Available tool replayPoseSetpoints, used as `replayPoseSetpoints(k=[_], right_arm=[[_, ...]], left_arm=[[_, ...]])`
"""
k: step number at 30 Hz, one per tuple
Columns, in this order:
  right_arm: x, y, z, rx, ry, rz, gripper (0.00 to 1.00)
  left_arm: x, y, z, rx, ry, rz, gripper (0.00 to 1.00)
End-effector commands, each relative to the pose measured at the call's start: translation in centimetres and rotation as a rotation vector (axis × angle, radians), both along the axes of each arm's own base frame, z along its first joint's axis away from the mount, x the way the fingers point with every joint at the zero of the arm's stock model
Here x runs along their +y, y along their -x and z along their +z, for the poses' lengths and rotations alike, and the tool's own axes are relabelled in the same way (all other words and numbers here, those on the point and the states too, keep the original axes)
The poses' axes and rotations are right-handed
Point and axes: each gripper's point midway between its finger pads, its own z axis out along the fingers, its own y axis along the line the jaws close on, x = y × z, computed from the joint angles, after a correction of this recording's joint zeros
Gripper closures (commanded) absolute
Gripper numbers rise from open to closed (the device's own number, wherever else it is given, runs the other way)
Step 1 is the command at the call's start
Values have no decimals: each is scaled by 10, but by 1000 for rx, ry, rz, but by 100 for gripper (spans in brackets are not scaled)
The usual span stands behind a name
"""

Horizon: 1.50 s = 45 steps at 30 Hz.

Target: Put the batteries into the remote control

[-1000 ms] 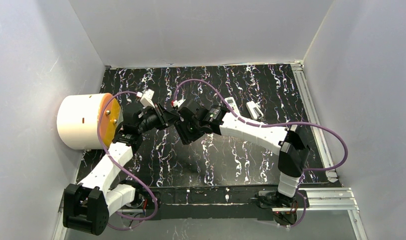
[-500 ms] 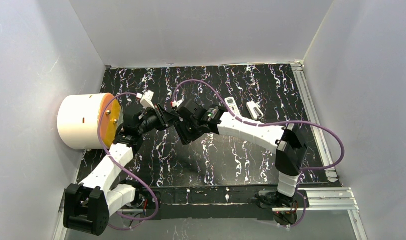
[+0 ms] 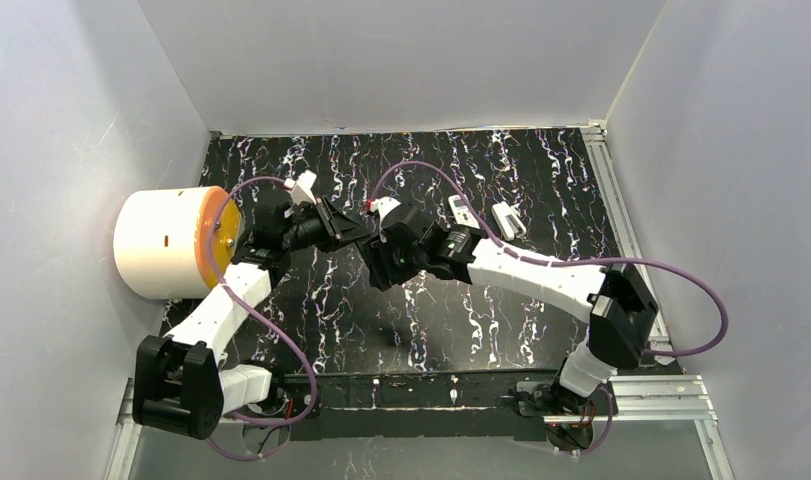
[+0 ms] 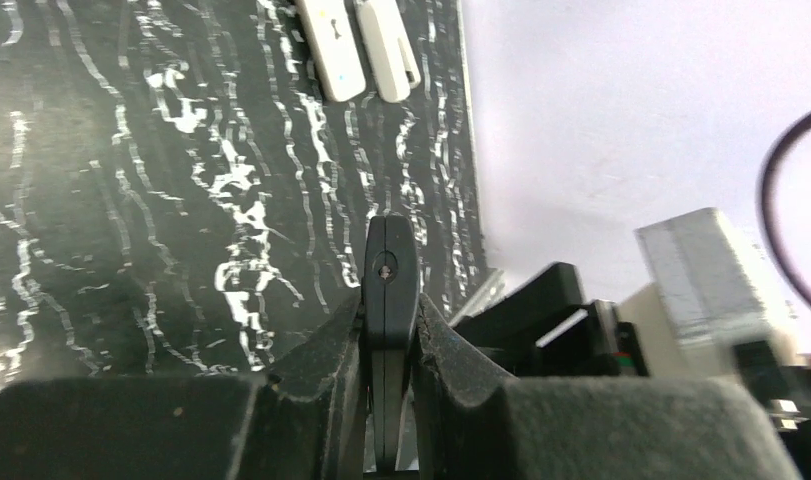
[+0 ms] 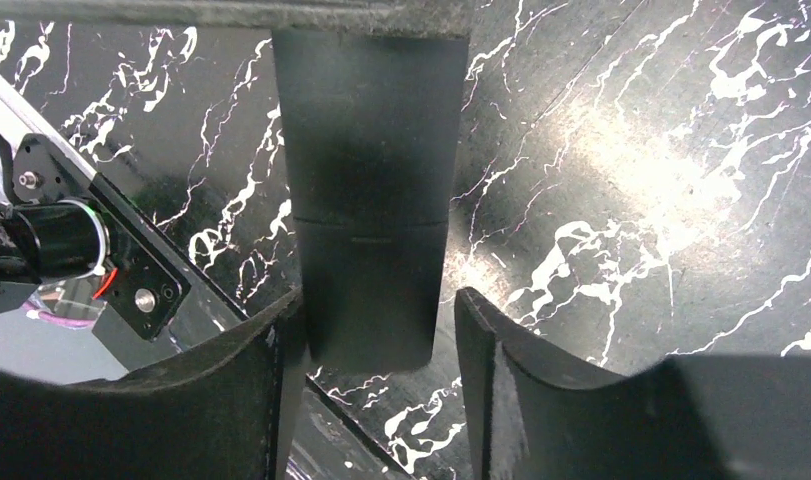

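While the left pincer (image 4: pixel 388 312) clenches the black remote (image 4: pixel 389 255) edge-on, long axis crosswise to the fingers, the right pincer (image 5: pixel 379 305) stands released.

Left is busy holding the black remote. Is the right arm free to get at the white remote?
Probably yes: the white remote lies uncovered near the right gripper, whose jaws stand open around the black remote, not clamped.
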Motion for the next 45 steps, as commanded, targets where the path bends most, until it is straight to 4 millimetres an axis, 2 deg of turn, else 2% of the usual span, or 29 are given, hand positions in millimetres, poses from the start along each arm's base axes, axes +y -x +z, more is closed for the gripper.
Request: replayPoseSetpoints(k=[1, 5, 8, 12, 16, 22, 30, 34, 45], right_arm=[[-3, -10, 22, -67, -63, -41, 33], [-14, -11, 42, -115, -94, -59, 20], [-20, -8, 68, -151, -173, -76, 14], [-22, 0, 110, -204, -389, -85, 6], [-32, -3, 143, -206, -611, -212, 2], [-47, -15, 153, -79, -841, -458, 2], [-40, -14, 172, 30, -1021, -496, 2], [-33, -10, 179, 106, -1099, -489, 6], [-15, -2, 191, 199, -1157, -418, 40]], left_arm=[[-13, 4, 48, -44, 102, -81, 100], [-10, -3, 50, -48, 100, -64, 100], [-9, -6, 54, -42, 110, -56, 100], [-11, -10, 63, -25, 134, -55, 100], [-13, -10, 72, -5, 167, -52, 100], [-16, -5, 92, 41, 266, -37, 100], [-14, 6, 125, 45, 418, -6, 100], [-13, 10, 135, 39, 465, 1, 100], [-9, 24, 157, -50, 513, -12, 100]])
